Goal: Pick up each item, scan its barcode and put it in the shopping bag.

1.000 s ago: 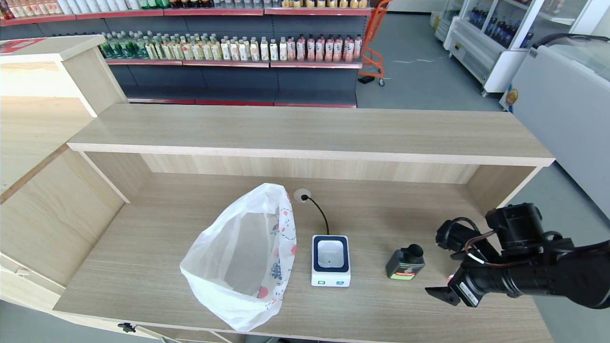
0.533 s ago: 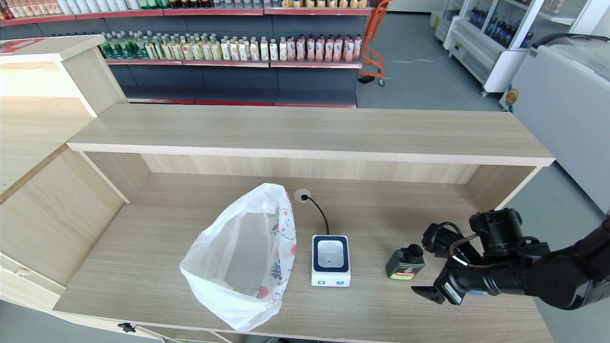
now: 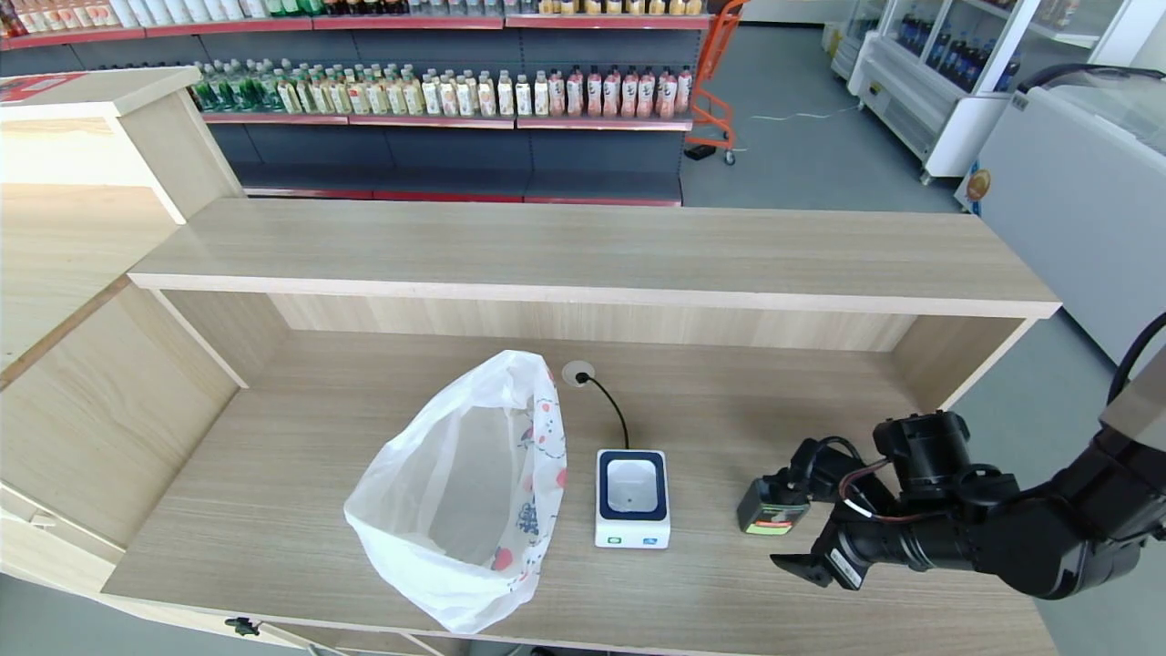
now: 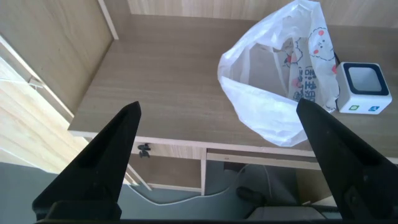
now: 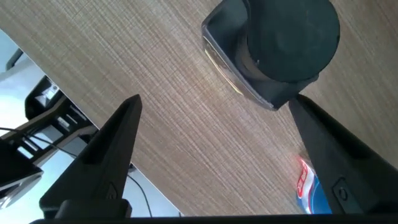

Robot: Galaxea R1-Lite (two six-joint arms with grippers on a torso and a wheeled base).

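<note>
Progress: nothing done yet, going by how things lie. The shopping bag [image 3: 465, 492] stands open on the bench [image 3: 273, 510] and looks empty. One of the two items you have, a small dark bottle [image 3: 772, 510] with a black cap, stands upright on the bench just right of the scanner [image 3: 632, 497]. Pick, scan and bagging are all left.

Right claw [image 3: 780, 521] is low at the bottle, spread wide, holding nothing. Left claw [image 4: 217, 106] is also wide and empty, hanging off the bench's near edge on the bag side.

View differences:
- Head view gives you the layout of bag, scanner and bottle in a row. From there the claw seems to straddle the bottle.
- Right wrist view corrects that: the bottle [image 5: 273, 50] sits just beyond the tips of the right claw [image 5: 214, 102] and off toward one finger, not between them. It also shows the other, red-and-blue item [image 5: 305, 183] on the bench. I can't tell what that is.
- Left wrist view shows the bag's mouth [image 4: 280, 74] and the scanner [image 4: 364, 87].
</note>
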